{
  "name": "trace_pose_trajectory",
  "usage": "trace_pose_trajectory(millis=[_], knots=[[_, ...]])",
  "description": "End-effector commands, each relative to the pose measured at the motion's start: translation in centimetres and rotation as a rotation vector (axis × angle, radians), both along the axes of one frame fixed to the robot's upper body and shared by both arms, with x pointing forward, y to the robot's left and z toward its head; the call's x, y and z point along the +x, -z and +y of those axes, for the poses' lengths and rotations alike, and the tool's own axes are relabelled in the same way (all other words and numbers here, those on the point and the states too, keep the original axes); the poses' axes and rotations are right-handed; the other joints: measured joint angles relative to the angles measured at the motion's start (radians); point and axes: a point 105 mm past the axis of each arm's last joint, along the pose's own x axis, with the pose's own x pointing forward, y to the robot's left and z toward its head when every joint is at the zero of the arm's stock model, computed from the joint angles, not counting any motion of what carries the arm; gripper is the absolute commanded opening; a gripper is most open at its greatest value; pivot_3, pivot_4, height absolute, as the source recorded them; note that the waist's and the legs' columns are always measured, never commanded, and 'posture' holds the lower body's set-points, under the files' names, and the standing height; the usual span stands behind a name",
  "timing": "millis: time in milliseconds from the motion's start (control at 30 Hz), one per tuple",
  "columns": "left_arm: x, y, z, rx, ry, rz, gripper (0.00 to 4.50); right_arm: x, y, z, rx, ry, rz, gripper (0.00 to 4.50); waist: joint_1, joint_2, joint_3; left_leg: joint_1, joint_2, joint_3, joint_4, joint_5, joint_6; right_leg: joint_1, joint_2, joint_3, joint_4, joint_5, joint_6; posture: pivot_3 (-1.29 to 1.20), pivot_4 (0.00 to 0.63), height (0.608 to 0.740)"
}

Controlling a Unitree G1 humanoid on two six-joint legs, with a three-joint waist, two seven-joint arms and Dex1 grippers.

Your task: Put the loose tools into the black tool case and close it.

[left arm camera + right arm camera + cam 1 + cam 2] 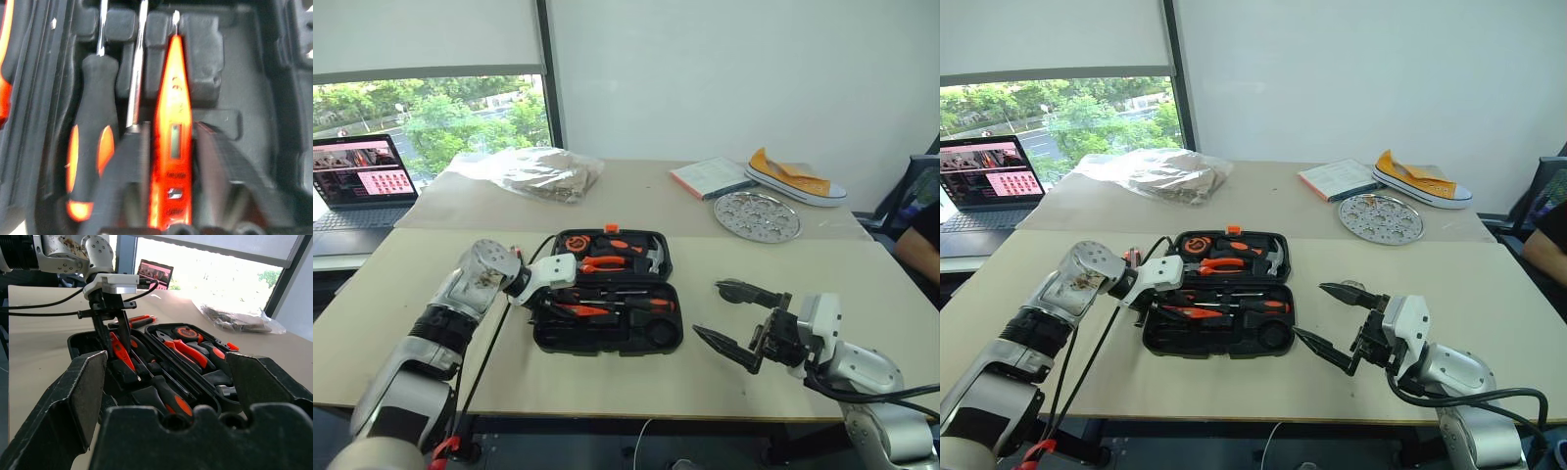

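Observation:
The black tool case [607,343] lies open at the table's middle, with pliers and a hammer in its far half. My left gripper [548,304] reaches down into the near half. Its fingers [122,161] stand open on either side of a slim orange voltage tester [172,98] that rests in the case. A black-orange screwdriver [93,147] lies in the slot beside it. Two more orange-black handles [137,319] lie on the table just outside the case, by the left arm. My right gripper [708,308] hovers open and empty to the right of the case.
A laptop [357,181] stands at the far left and a crumpled plastic bag [533,171] lies behind the case. A book [710,178], a metal plate [757,215] and a yellow shoe [793,178] sit at the back right. A person's arm [920,240] shows at the right edge.

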Motion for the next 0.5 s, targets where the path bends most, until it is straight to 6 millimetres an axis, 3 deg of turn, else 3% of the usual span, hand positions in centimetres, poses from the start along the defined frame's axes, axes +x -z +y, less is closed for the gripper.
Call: trace_pose_trajectory(millis=[33,200,300,433,500], knots=[[-0.1,-3.9,-0.4,-0.143,0.038,-0.099,2.58,-0.4,-0.7,0.0,0.002,-0.016,-0.041,4.5,0.0,0.0,0.0,-0.001,0.0,0.0,0.001,0.0,0.0,0.0,0.0,-0.001,0.0,0.0,0.0,0.0,0.15,0.74],[-0.4,-3.8,0.7,-0.161,0.004,-0.111,2.58,-0.3,-0.7,0.1,-0.002,-0.025,-0.04,4.5,-0.001,0.0,0.0,-0.002,0.0,0.0,0.002,0.0,0.0,0.0,0.0,0.0,-0.001,0.0,0.001,0.0,0.15,0.74],[-0.6,-2.6,1.1,-0.166,-0.022,-0.075,1.92,-0.2,-0.7,0.2,-0.001,-0.028,-0.04,4.5,-0.002,0.0,0.0,-0.002,0.0,0.0,0.001,-0.001,0.001,0.0,0.0,0.0,-0.001,0.0,0.001,0.0,0.15,0.74],[-0.4,-0.7,1.2,-0.139,-0.046,-0.066,0.24,-0.2,-0.6,0.4,-0.002,-0.033,-0.037,4.5,-0.001,0.0,0.0,-0.002,0.0,0.0,0.002,-0.001,0.001,0.0,0.0,0.0,0.0,0.0,0.001,0.0,0.15,0.74],[-0.1,-0.2,1.2,-0.131,-0.066,-0.072,0.01,-0.2,-0.7,0.4,-0.003,-0.032,-0.038,4.5,0.004,0.0,0.0,-0.002,0.0,0.0,0.003,-0.001,0.001,0.0,0.0,0.0,0.0,0.0,0.001,0.0,0.15,0.74]])
